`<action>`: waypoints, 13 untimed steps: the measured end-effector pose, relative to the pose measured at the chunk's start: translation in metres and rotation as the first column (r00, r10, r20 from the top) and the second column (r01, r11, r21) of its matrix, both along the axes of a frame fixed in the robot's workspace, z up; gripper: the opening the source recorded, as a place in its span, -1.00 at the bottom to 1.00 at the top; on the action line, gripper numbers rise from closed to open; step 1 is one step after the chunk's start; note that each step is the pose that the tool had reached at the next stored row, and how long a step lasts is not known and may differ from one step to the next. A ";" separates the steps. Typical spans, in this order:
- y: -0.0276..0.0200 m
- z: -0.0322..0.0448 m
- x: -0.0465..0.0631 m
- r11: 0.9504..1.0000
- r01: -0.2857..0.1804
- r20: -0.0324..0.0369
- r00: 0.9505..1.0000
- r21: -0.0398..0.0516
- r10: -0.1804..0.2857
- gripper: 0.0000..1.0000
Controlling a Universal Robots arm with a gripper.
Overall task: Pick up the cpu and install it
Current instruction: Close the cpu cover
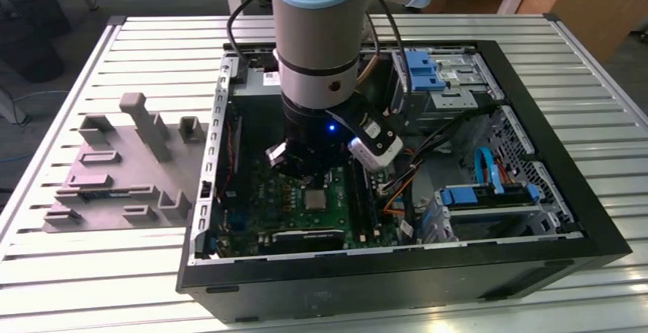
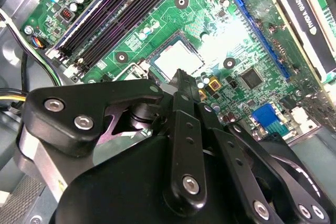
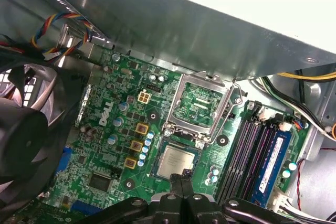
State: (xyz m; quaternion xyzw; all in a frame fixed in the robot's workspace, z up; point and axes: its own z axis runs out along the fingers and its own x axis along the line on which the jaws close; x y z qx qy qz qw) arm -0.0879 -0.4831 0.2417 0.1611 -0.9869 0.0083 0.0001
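Pincer (image 3: 181, 182) above seated cpu (image 3: 176, 161), beside raised socket frame (image 3: 202, 103).

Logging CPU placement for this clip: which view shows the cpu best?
The first wrist view: the cpu lies unobstructed in its socket. In the second wrist view the pincer overlaps its edge; in the exterior view it looks tiny.

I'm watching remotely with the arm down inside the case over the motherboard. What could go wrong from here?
The cpu lies in its socket while the hinged load frame stands open beside it; if the chip sits unevenly, pressing could damage the socket. The gripper hangs very close above the chip, its fingertips together, so a small sideways slip could strike the capacitors nearby. Loose cables run close to the arm's wrist in the exterior view and might snag.
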 end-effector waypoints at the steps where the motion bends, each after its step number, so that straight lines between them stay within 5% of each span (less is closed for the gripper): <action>1: 0.0000 0.0000 0.000 1.000 0.000 0.000 1.000 0.002 0.000 -0.79; 5: 0.0000 -0.0002 0.002 0.998 0.000 -0.001 1.000 0.068 0.000 -0.79; 13: 0.0024 -0.0031 0.020 0.997 -0.031 -0.006 0.999 0.070 0.032 -0.79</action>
